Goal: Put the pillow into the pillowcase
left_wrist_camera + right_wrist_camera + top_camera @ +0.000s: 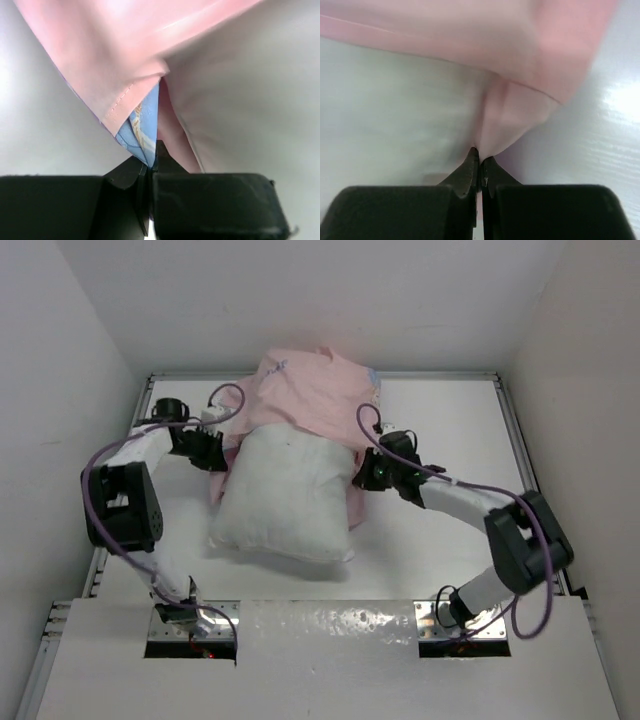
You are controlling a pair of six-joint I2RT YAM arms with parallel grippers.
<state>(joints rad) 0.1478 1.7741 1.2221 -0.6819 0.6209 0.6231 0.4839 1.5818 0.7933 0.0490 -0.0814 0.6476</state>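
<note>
Wrist views: left hand [150, 167] and right hand [479, 165] each clenched on pillowcase [310, 390] edge beside pillow [285, 495].

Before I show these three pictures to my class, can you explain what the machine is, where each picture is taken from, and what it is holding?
Two robot arms are bolted to a white table. The wide picture looks down from above; the other two come from cameras on each wrist. A white pillow lies half inside a pink pillowcase. The left gripper is pinched shut on the pillowcase's edge at one side, and the right gripper is pinched shut on the fabric at the other side.
</note>
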